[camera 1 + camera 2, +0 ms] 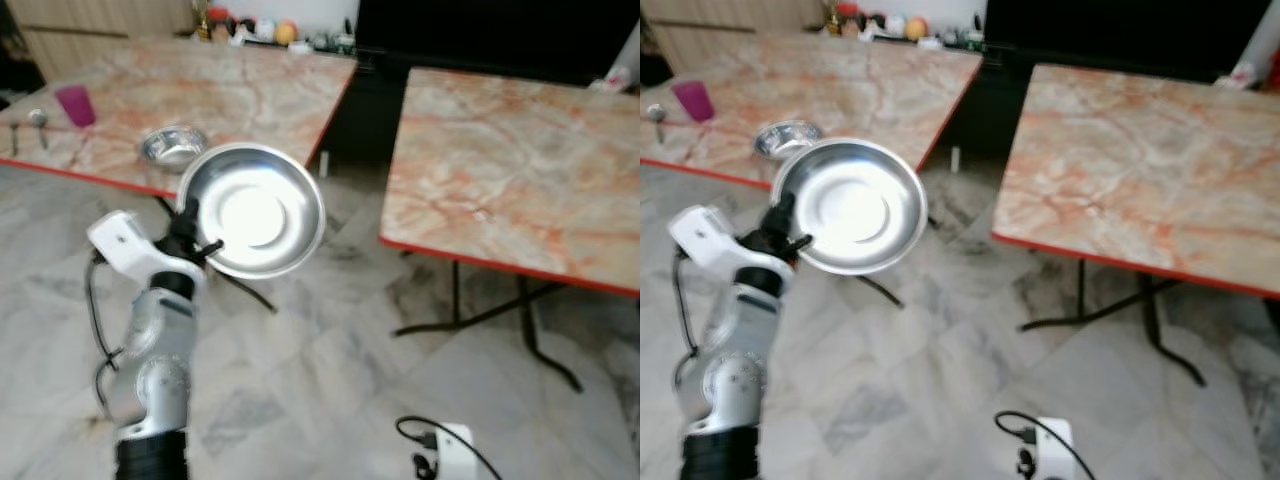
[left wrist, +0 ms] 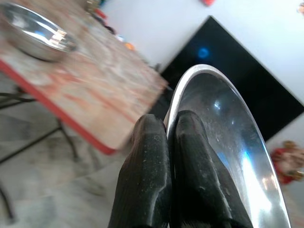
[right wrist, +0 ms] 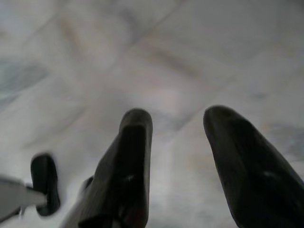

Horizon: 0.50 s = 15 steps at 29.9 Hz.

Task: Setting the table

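My left gripper (image 1: 188,222) is shut on the rim of a shiny steel plate (image 1: 255,210), held up over the floor in front of the left marble table (image 1: 230,90). In the left wrist view the two black fingers (image 2: 147,156) pinch the plate's edge (image 2: 223,118). On that table sit a small steel bowl (image 1: 173,146), a pink cup (image 1: 76,104) and a spoon (image 1: 38,120). My right gripper (image 3: 173,123) hangs low, open, above the marble floor with nothing between its fingers.
A second marble table (image 1: 520,170) with a red edge and folding black legs stands to the right. A gap runs between the two tables. A black TV screen stands against the back wall. Small items (image 1: 270,30) crowd the left table's far end.
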### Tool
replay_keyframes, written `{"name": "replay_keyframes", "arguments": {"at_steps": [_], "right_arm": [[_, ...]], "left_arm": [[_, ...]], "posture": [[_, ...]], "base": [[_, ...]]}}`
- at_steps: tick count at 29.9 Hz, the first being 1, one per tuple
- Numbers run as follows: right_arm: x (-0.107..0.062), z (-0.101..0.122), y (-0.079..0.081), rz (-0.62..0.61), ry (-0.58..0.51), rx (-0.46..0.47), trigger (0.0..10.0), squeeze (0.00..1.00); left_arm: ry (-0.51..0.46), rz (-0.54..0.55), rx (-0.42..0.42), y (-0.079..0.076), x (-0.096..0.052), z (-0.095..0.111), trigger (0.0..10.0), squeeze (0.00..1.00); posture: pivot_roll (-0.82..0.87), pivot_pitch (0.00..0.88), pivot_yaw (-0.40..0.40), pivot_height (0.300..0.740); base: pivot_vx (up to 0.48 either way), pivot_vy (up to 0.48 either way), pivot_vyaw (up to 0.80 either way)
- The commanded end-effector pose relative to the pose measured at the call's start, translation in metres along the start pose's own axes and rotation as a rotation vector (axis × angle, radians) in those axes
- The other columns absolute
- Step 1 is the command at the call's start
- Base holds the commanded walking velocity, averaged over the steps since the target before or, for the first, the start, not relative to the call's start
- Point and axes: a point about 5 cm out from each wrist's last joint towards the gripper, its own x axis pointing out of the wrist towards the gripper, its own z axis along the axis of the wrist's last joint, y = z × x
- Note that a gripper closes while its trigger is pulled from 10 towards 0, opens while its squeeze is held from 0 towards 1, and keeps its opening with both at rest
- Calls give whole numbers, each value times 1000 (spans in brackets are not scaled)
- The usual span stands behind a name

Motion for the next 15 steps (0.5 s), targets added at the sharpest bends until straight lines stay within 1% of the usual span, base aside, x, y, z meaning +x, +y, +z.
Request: {"name": "replay_keyframes", "arguments": {"at_steps": [1,15], "right_arm": [[0,0,9,19,-1,15,10000,0],[0,-1,7,9,0,20,10000,0]], "left_arm": [[-32,5,21,4,0,9,10000,0],[-30,6,26,6,1,8,10000,0]], "posture": [[123,35,-70,740],[120,31,-72,740]], "base": [[0,-345,0],[0,-347,0]]}}
